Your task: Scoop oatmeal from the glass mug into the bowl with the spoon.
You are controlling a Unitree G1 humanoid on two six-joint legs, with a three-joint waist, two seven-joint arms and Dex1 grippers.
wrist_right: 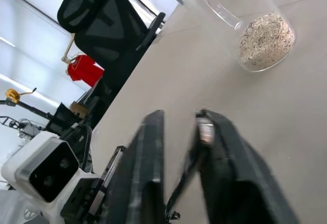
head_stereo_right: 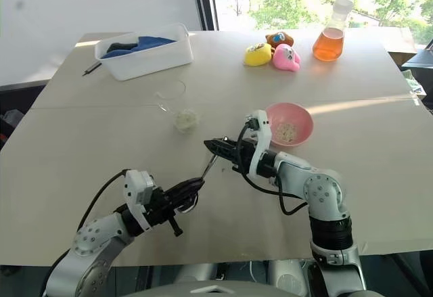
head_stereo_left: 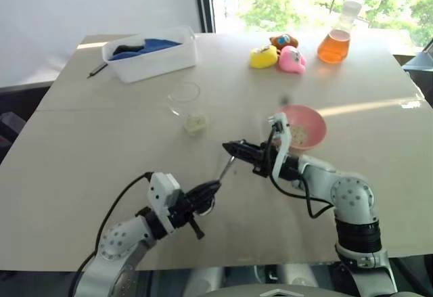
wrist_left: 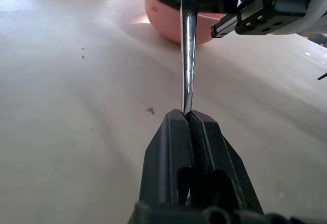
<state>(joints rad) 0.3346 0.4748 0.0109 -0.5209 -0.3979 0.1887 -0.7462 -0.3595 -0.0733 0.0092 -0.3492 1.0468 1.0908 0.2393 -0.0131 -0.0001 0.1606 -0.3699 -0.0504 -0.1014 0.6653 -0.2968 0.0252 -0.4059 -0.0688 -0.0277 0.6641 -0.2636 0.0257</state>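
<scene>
The left gripper (head_stereo_left: 211, 190), fingers clenched on the spoon (head_stereo_left: 226, 168), angles its handle up toward the right gripper (head_stereo_left: 230, 148), whose fingers look slightly parted around it, near the pink bowl (head_stereo_left: 318, 133).

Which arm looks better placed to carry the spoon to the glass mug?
Probably the right. Its gripper is at the spoon's upper end, nearer the glass mug; the left gripper, shut on the lower end, sits farther back.
</scene>
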